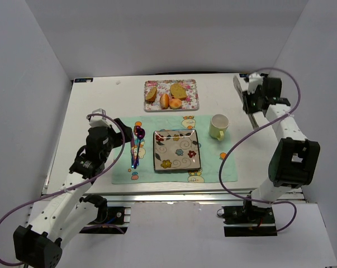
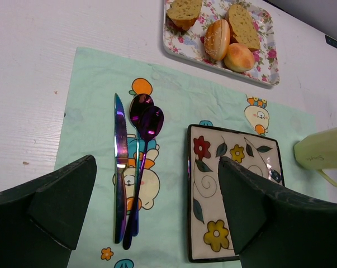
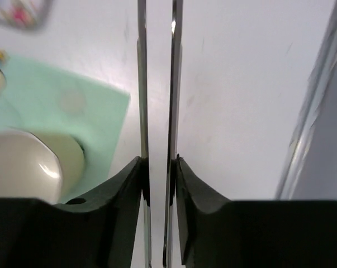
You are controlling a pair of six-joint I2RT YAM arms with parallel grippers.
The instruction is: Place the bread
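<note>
The bread (image 1: 164, 101) is an elongated golden roll lying on the floral tray (image 1: 191, 84) at the back of the table, and it also shows in the left wrist view (image 2: 217, 39). A rounder orange roll (image 2: 238, 57) lies right of it, in front of the right-hand bread slice. My left gripper (image 1: 123, 131) is open and empty over the green placemat (image 1: 123, 167), above the cutlery, well short of the tray; its jaws (image 2: 156, 163) stand wide apart. My right gripper (image 1: 251, 105) is at the table's right, shut on thin metal tongs (image 3: 157, 84).
A square flowered plate (image 1: 176, 167) sits on the placemat, with an iridescent knife (image 2: 120, 167) and spoon (image 2: 147, 120) to its left. A pale yellow mug (image 1: 218, 126) stands right of the plate, near the right gripper. White walls enclose the table.
</note>
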